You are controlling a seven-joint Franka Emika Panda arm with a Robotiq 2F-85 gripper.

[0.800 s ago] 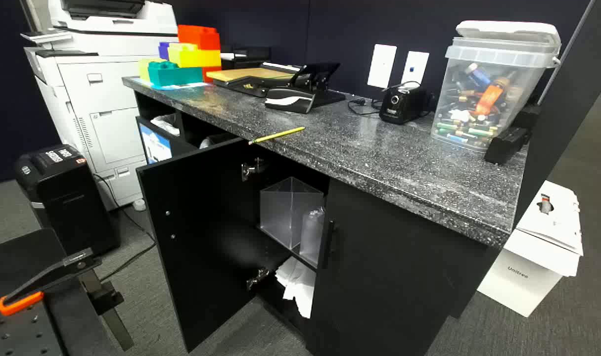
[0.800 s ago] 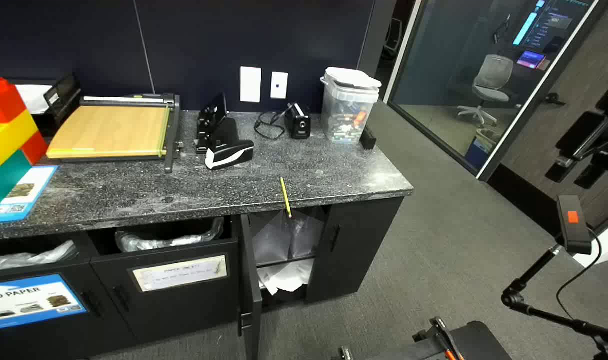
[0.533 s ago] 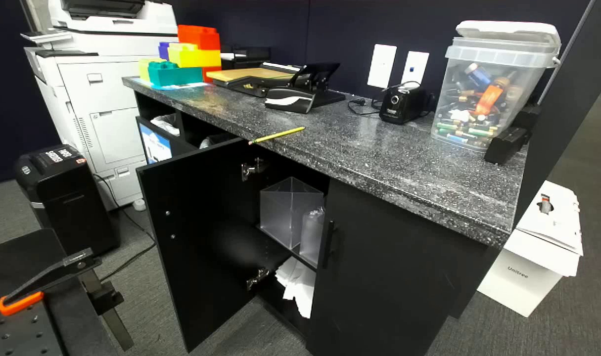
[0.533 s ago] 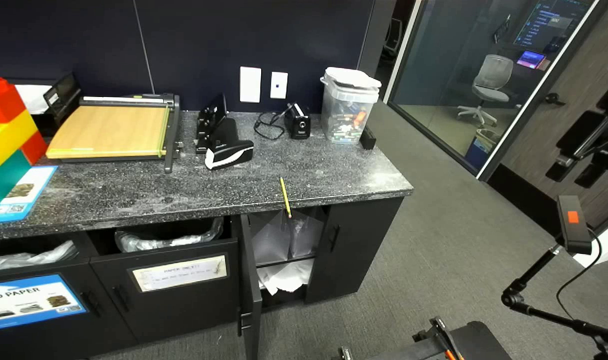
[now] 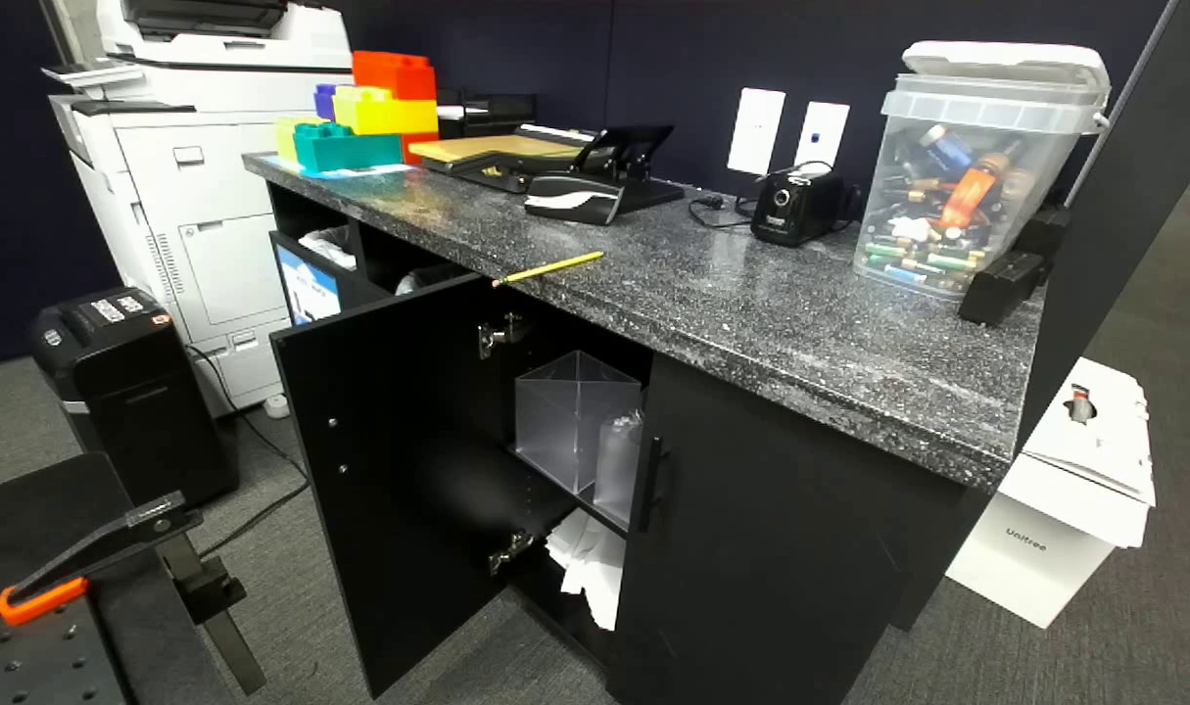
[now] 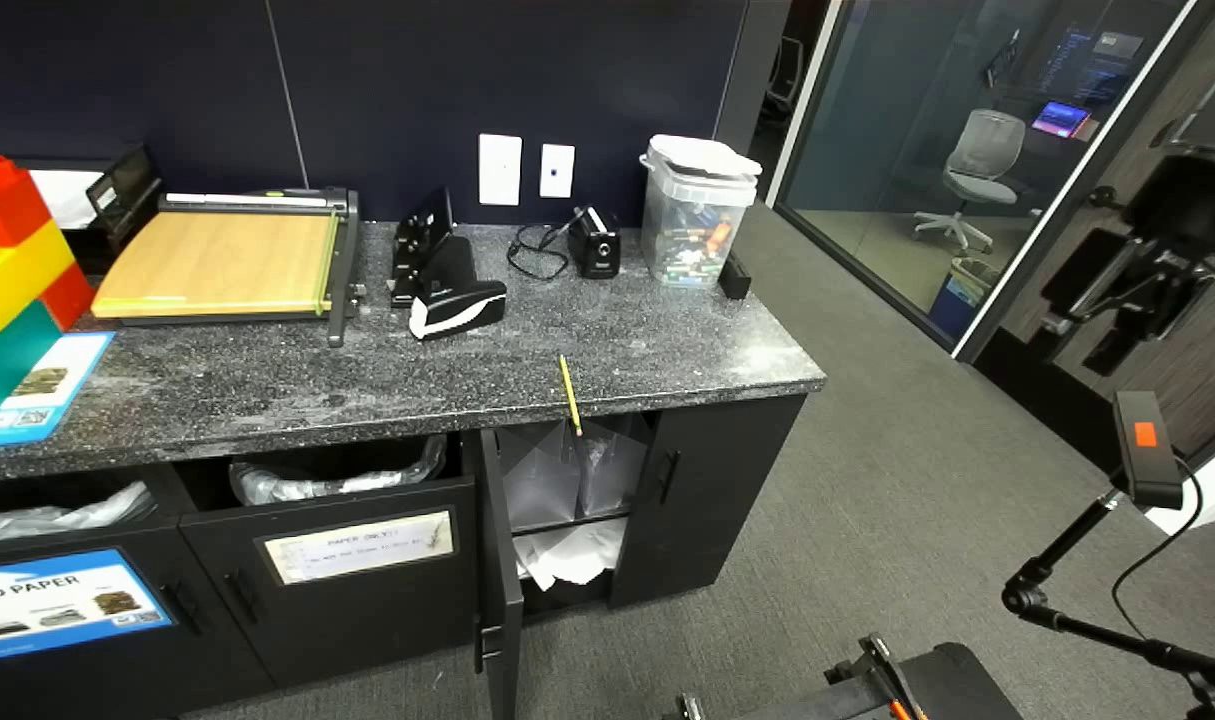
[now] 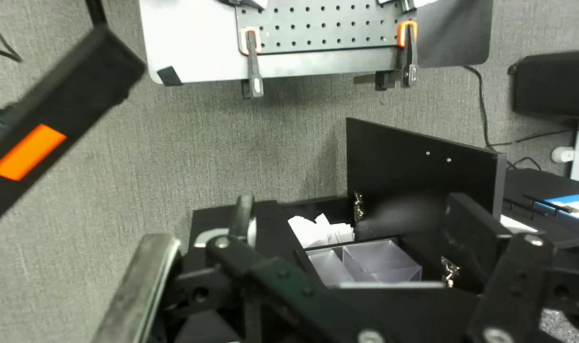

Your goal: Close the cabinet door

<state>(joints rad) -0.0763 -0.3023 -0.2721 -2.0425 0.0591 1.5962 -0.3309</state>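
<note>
Matte black, the tall flat rectangular cabinet door (image 5: 399, 490) is seen swung wide open on silver metal hinges (image 5: 498, 338), below a grey speckled granite top (image 5: 751, 304) that is borne by a black cabinet (image 5: 761, 558). Inside the cabinet, a clear plastic box (image 5: 557, 421) can be seen above crumpled white paper (image 5: 595, 568). The dark Robotiq gripper (image 6: 1080, 348) is shown at the right of an exterior view, well apart from the door. It is released, its fingers (image 7: 475, 228) being spread apart in the wrist view. On the granite top, a slim yellow pencil (image 5: 550, 267) is laid with one end poking past the front edge. A lidded clear plastic tub (image 5: 991, 110) is set near one end, and large bright toy bricks (image 5: 389, 113) are stacked at the other, close to a tall white printer (image 5: 213, 186).
</note>
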